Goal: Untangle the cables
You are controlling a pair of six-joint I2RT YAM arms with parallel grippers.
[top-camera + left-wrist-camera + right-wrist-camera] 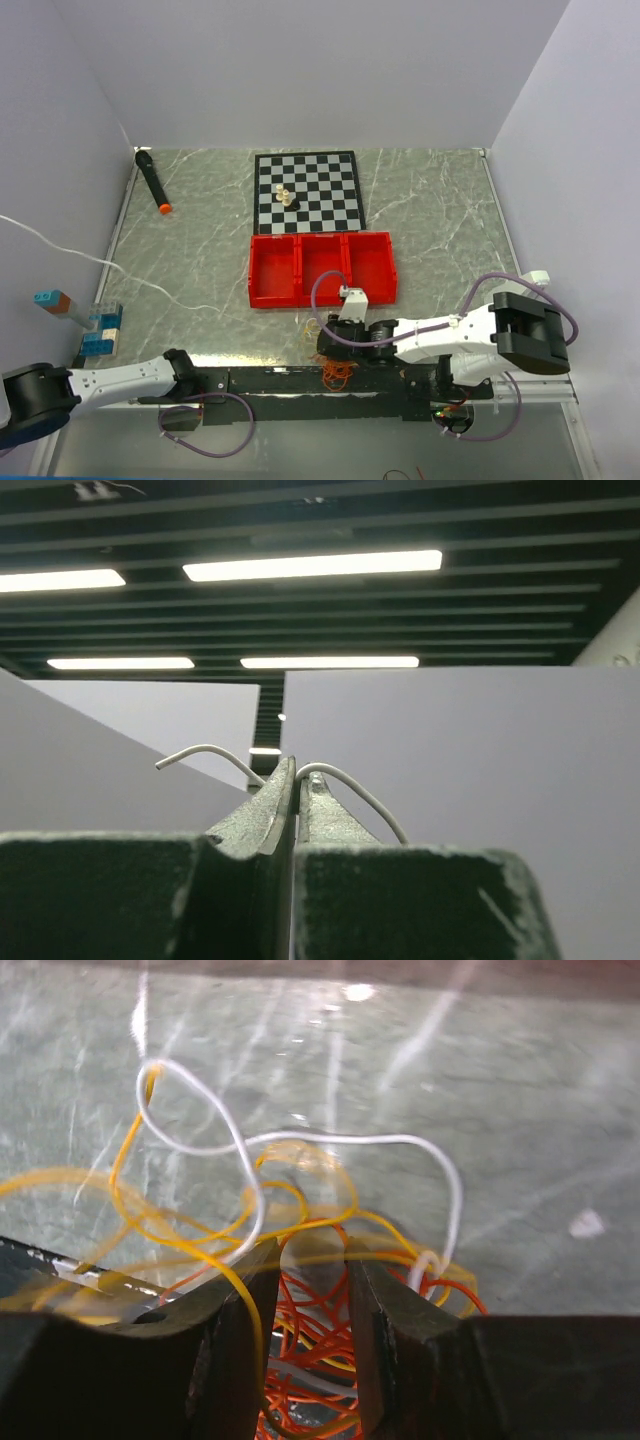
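The cables (335, 370) lay knotted on the table (440, 230) at its near edge, just in front of the tray (320, 268), with the right gripper (312, 1260) down over them. Its jaws stood part open, straddling the red-orange bundle (310, 1345), with nothing pinched. To do this step well, I judge it should close on one strand only. The white loop (240, 1155) lay on top, clear of the mass, and looked a better pick than the heap below. A slow pull would then be wise, since the yellow cable (125, 1195) seemed hooked on the loop's upper left and might drag along.

Only the right wrist view showed how the strands crossed; from above the knot was a small orange smudge partly under the arm. Only the left wrist view, aimed at the ceiling, showed the left gripper (295, 770) clamped on a white cable (350, 785), which curved out to either side. Whether that was the loop's own cable could not be told.
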